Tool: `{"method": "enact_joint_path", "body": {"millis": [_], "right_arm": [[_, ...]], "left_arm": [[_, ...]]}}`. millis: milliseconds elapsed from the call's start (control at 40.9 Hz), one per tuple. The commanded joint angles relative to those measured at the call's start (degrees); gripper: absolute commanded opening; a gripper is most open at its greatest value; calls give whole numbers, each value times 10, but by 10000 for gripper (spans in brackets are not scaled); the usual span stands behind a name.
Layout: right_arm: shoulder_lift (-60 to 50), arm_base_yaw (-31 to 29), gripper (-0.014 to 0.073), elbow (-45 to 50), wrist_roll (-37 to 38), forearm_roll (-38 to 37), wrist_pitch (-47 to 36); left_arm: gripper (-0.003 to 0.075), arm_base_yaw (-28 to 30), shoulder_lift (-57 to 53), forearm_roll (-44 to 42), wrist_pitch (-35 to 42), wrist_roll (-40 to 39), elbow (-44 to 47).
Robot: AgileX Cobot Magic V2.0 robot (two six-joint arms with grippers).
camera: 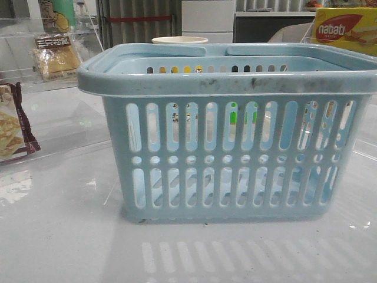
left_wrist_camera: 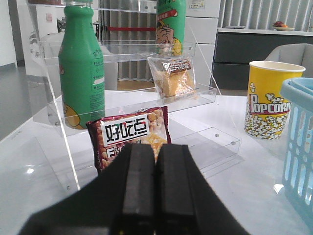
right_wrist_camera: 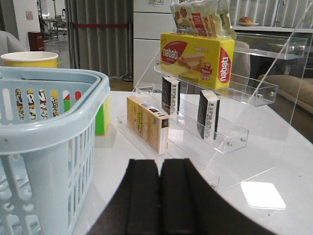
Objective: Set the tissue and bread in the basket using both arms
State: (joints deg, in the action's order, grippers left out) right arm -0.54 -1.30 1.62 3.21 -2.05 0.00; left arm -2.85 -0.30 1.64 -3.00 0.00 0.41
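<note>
basket, large light-blue slotted plastic [camera: 230,177], sits mid-table and fills my front view. small clear packet of golden bread [left_wrist_camera: 172,78] shows in front and left wrist views, on an acrylic shelf; maroon snack bag [left_wrist_camera: 132,134] below invites a wrong pick. dark tissue packs [right_wrist_camera: 208,115] show only right. left gripper [left_wrist_camera: 155,186] and right gripper [right_wrist_camera: 160,196] closed, empty.

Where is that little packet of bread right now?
The bread sits on a clear acrylic shelf on the robot's left, between the green bottle and the popcorn cup, above the maroon snack bag.
</note>
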Motion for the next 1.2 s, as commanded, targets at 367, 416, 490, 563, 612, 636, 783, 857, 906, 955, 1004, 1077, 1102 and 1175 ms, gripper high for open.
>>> {"method": "enact_joint_path", "body": {"millis": [367, 416, 490, 563, 612, 636, 783, 857, 906, 955, 1004, 1077, 1102, 1175], "right_arm": [[-11, 0, 53, 1, -3, -3, -54], [-11, 0, 53, 1, -3, -3, -54], [-11, 0, 53, 1, -3, -3, -54], [-11, 0, 53, 1, -3, -3, -54], [-11, 0, 53, 1, -3, -3, -54], [-11, 0, 53, 1, -3, -3, -55], [-11, 0, 53, 1, -3, -3, -66], [-11, 0, 53, 0, -3, -3, -70], [-11, 0, 53, -2, -3, -3, -80], [-11, 1, 53, -11, -3, -3, -83], [-11, 1, 53, -25, -3, -3, -79], [-11, 1, 53, -60, -3, -3, -66], [-11, 1, 53, -75, -3, -3, -57], [-11, 1, 53, -118, -3, -3, -30]], "left_arm": [[90, 0, -10, 4, 50, -7, 0], [91, 0, -10, 4, 50, -7, 0], [90, 0, -10, 4, 51, -7, 0], [90, 0, -10, 4, 51, -7, 0], [90, 0, -10, 4, 51, -7, 0], [90, 0, -10, 4, 51, -7, 0], [90, 0, -10, 4, 57, -7, 0], [91, 0, -10, 4, 76, -7, -1], [90, 0, -10, 4, 86, -7, -2], [91, 0, -10, 4, 96, -7, -9], [91, 0, -10, 4, 100, -7, -22], [90, 0, -10, 4, 100, -7, -55], [90, 0, -10, 4, 100, -7, -69], [90, 0, -10, 4, 93, -7, -109]]}}
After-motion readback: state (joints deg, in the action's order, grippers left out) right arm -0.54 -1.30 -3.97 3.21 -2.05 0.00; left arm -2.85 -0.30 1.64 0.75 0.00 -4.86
